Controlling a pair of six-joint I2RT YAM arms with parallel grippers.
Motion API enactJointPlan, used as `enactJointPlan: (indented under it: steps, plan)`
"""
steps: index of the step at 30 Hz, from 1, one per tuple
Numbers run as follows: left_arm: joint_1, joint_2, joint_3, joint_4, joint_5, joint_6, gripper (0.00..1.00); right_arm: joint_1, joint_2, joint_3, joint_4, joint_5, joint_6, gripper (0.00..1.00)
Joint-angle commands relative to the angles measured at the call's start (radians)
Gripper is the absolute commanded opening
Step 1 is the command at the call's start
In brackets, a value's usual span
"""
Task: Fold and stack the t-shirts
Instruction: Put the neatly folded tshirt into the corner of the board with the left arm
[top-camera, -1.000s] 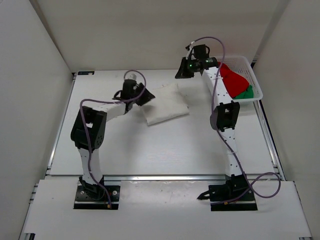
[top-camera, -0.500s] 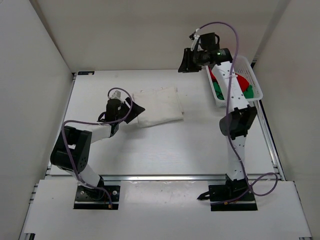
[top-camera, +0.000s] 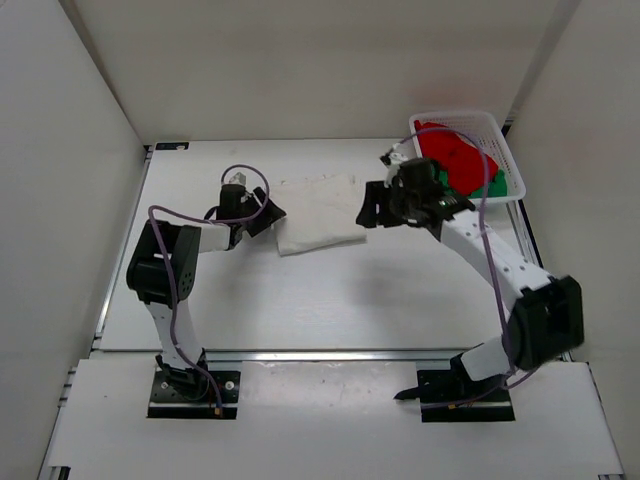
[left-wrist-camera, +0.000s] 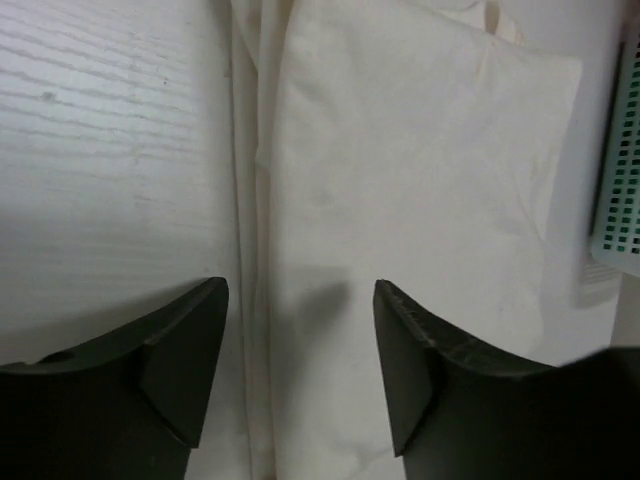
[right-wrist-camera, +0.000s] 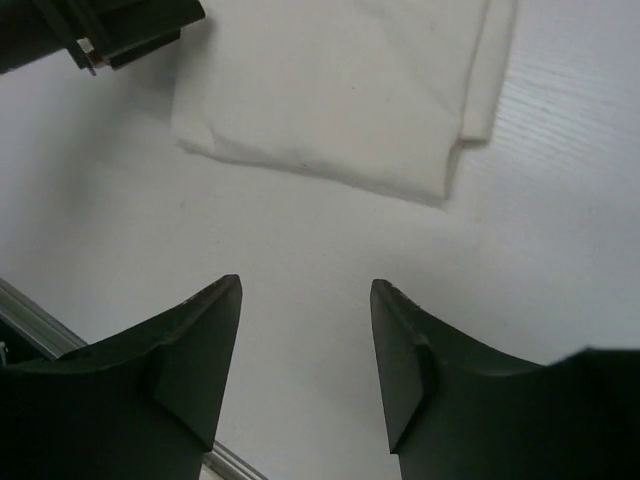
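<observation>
Table (top-camera: 330, 300) carries a white lattice basket (top-camera: 508, 152) at its far right corner. The red t-shirt (top-camera: 455, 155) is heaped inside, and the green t-shirt (top-camera: 492, 187) shows at the basket's near end. The white t-shirt (top-camera: 318, 212) lies folded flat near the middle of the far edge. The left gripper (left-wrist-camera: 300, 300) hangs with jaws apart over that shirt's left edge. The right gripper (right-wrist-camera: 305, 300), jaws also apart, hovers over bare table just beside its right edge.

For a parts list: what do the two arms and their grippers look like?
Both arms, left arm and right arm, have white links, black joint housings and black base plates. A purple cable loops along each. The left gripper and right gripper have dark, wedge-shaped fingers.
</observation>
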Motion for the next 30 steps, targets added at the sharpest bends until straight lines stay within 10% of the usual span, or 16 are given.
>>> enactJointPlan:
  steps: [1, 6, 11, 30]
  plan:
    - [-0.019, 0.062, 0.045, -0.055, -0.001, 0.035, 0.69, -0.044, -0.254, -0.176, 0.350, -0.024, 0.087, 0.54]
    - [-0.050, 0.173, 0.141, -0.029, 0.052, 0.011, 0.39, -0.054, -0.397, -0.402, 0.433, -0.036, 0.186, 0.47]
    - [-0.082, 0.197, 0.224, -0.022, 0.025, -0.053, 0.01, -0.093, -0.377, -0.520, 0.389, -0.166, 0.224, 0.01]
    - [0.565, 0.137, 0.298, -0.045, 0.012, -0.179, 0.00, 0.034, -0.267, -0.597, 0.447, -0.252, 0.205, 0.00]
